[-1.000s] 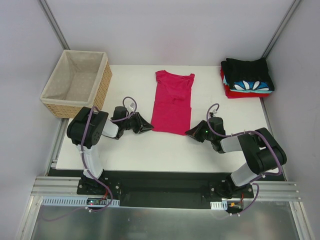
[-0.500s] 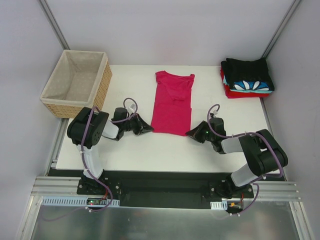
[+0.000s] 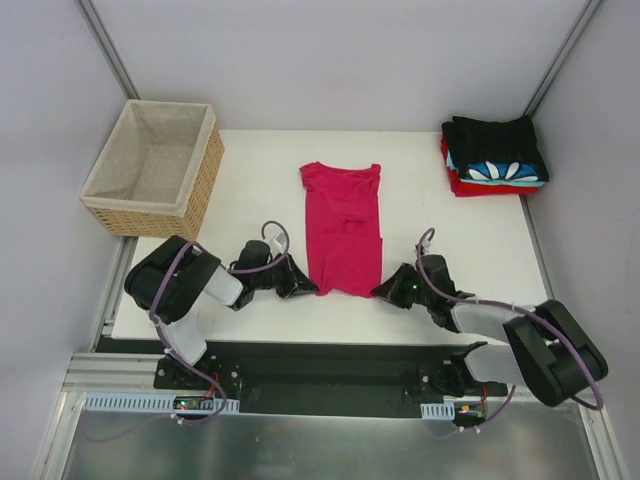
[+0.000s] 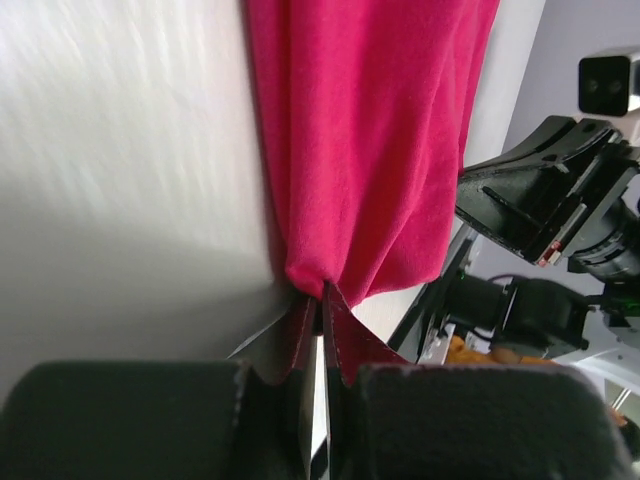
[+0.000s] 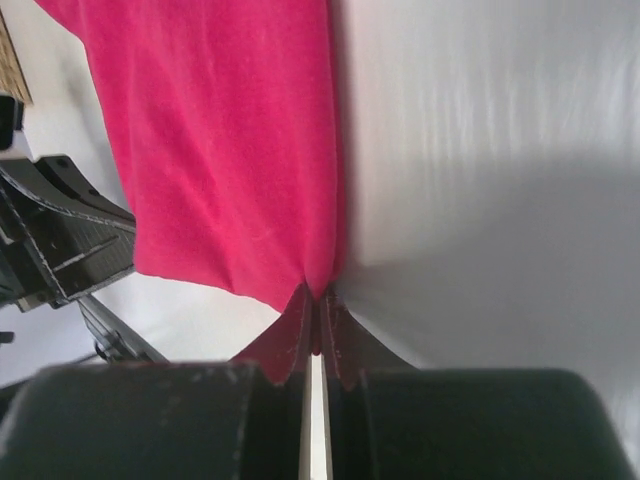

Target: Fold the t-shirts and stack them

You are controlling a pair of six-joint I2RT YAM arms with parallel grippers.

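Note:
The crimson-pink t-shirt (image 3: 343, 225) lies folded into a long narrow strip on the white table (image 3: 250, 170), collar end far. My left gripper (image 3: 308, 290) is shut on its near left hem corner. My right gripper (image 3: 379, 292) is shut on its near right hem corner. In the left wrist view the gripper (image 4: 321, 296) pinches the cloth (image 4: 370, 140). In the right wrist view the gripper (image 5: 317, 297) pinches the cloth (image 5: 230, 150) the same way. A stack of folded shirts (image 3: 494, 155), black over blue-white patterned over red, sits at the far right corner.
A wicker basket (image 3: 152, 166) with beige lining stands at the far left, with nothing showing inside. The table's front edge (image 3: 300, 338) runs just below both grippers. Grey walls close in the back and sides.
Both grippers have moved toward the near edge with the hem corners held, dragging the pink shirt nearer. The collar end has slid down and a little left. The right arm has stretched lower.

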